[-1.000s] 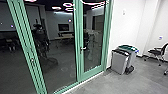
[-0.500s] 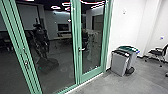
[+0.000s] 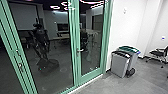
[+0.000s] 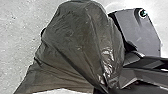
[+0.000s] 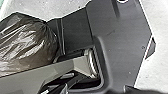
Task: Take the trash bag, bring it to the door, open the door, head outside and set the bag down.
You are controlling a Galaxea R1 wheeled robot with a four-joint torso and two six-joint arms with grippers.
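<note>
Pale speckled floor (image 4: pixel 17 30) lies under the trash bag (image 4: pixel 80 42), close in at the robot's front beside its dark plate (image 4: pixel 140 32); I judge that I am carrying it towards the door, though I cannot tell whether the left gripper or the right gripper is open, closed or gripping it. I'd drive slowly here, bag low and near the body so it doesn't swing, and I'd keep the thin plastic off the robot's joints and the door frame; a snag could tear it. It looks full and rounded, dark brownish-grey and glossy, with long creases drawing together towards one end and bright glints along the folds.

Farther off, the green-framed glass door (image 3: pixel 91 76) looks shut, its lever handle (image 3: pixel 80 50) free; I'd square up to it before reaching, leaving room for the leaf to move; two grey bins (image 3: pixel 118 66) stand just beside the frame, by the white wall (image 3: pixel 127 27), so I'd give them clearance; a dark chair (image 3: pixel 158 53) sits well beyond.
</note>
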